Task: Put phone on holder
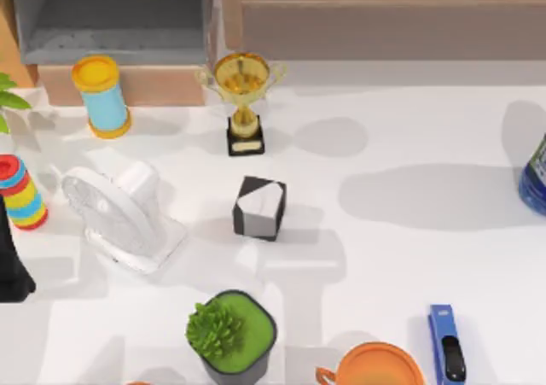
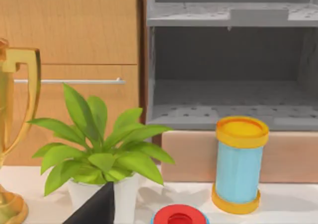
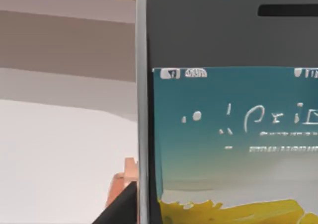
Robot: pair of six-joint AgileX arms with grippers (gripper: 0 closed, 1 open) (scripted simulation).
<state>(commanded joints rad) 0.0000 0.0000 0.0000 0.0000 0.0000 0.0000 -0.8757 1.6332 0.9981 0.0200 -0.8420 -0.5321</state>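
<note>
The phone (image 3: 228, 134) stands upright right against the right wrist camera, its lit screen facing the lens and its pale rim running down beside it. That closeness suggests the right hand is carrying it. I cannot tell from these views whether that hand is clamped on the phone or apart. In the top view, the dark blue shape cut off by the table's right edge (image 1: 535, 176) is probably a bottle, standing on the table (image 1: 409, 257) and well apart from the target.

The holder (image 1: 259, 207), a block in 2 tones, black and white, sits near the middle of the table with bare surface on its right. That leaves an open lane for an approach from that side. The trophy (image 1: 242, 95) stands behind it and the fan (image 1: 119, 214) lies to its left, both near enough to be clipped by a wide swing. The blue bar (image 1: 444, 342) at the front right is not part of the job.

The left arm (image 1: 12, 265) sits at the table's left edge, out of the way. I cannot tell the state of its hand either.

By my judgement the carry is the step in hand, and the placing is not yet done.
</note>
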